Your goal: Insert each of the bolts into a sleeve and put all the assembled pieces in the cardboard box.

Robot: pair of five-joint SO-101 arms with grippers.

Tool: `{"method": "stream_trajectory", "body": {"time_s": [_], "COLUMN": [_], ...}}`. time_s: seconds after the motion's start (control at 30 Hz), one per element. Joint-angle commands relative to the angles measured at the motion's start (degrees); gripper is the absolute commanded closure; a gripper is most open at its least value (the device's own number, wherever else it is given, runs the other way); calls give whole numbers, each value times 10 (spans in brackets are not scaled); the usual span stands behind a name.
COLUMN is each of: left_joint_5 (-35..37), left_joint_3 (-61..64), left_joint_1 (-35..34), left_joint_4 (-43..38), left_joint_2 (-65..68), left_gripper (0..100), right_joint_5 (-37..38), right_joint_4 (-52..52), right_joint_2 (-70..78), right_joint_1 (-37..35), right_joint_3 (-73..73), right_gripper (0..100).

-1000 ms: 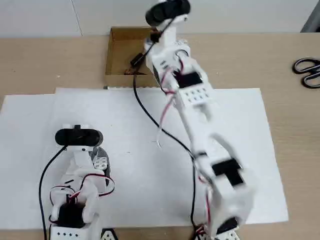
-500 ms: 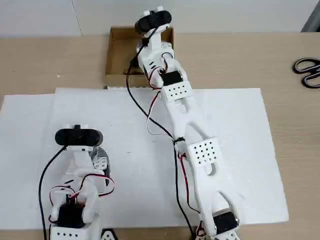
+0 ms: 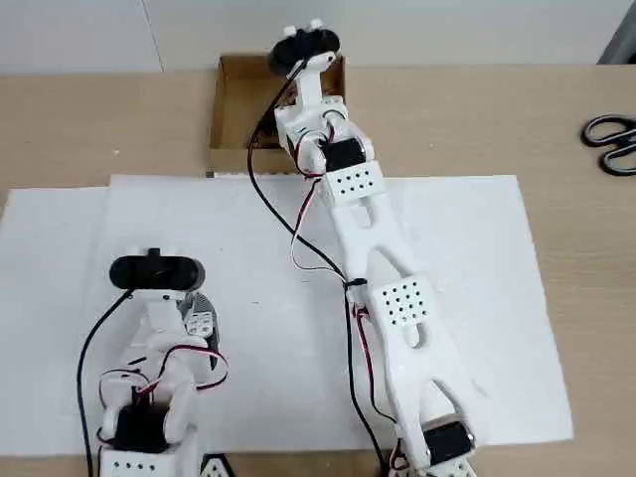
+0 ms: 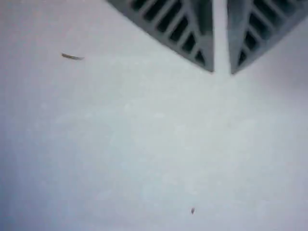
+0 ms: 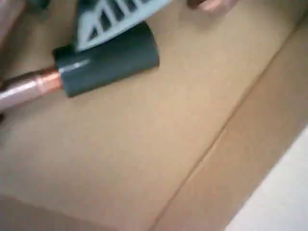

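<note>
Right tool (image 5: 103, 24): down inside the cardboard box (image 3: 234, 99), lying against the top of the sleeve; whether it is open, closed or gripping cannot be told.
Sleeve (image 5: 108, 57): dark grey, lying on its side on the floor of the cardboard box, well apart from the side wall.
Bolt (image 5: 29, 86): copper-coloured, seated in one end of the sleeve with its shank sticking out, also lying flat.
Other piece (image 5: 211, 5): a copper-toned end at the picture's edge, possibly another bolt, too cut off to be sure.
Right arm (image 3: 378, 258): stretched long across the white paper (image 3: 199, 229), its wrist over the box at the far side of the table (image 3: 99, 119).
Left arm (image 3: 154, 368): folded up at the near left corner of the paper.
Left tool (image 4: 222, 72): closed to a thin slit, nothing between the jaws, hanging just above bare paper.
Cardboard box: on the table just beyond the paper's far edge.
Scissors (image 3: 611, 144): on the table at the far right, well apart from both arms.
</note>
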Motion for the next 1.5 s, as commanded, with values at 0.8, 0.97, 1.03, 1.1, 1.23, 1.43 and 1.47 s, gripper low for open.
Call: {"method": "stream_trajectory", "body": {"time_s": [0.8, 0.97, 1.03, 1.1, 1.23, 1.43, 1.47], "left_joint_5": [0, 0, 0, 0, -1, -2, -2], "left_joint_3": [-3, -3, -3, -3, -3, -3, -3], "left_joint_1": [-1, -1, -1, -1, -1, -1, -1], "left_joint_4": [-9, -11, -11, -11, -11, -11, -11], "left_joint_2": [-5, -5, -5, -5, -5, -5, -5], "left_gripper": [994, 994, 994, 994, 994, 994, 994], "right_joint_5": [20, 20, 21, 21, 21, 21, 20], "right_joint_4": [479, 486, 486, 487, 487, 486, 485], "right_joint_2": [-295, -365, -398, -436, -532, -676, -699], "right_joint_1": [-50, -40, -28, -17, -2, -2, -2], "right_joint_3": [-136, -124, -106, -83, -11, 144, 171], "right_gripper": [718, 718, 728, 768, 868, 917, 919]}}
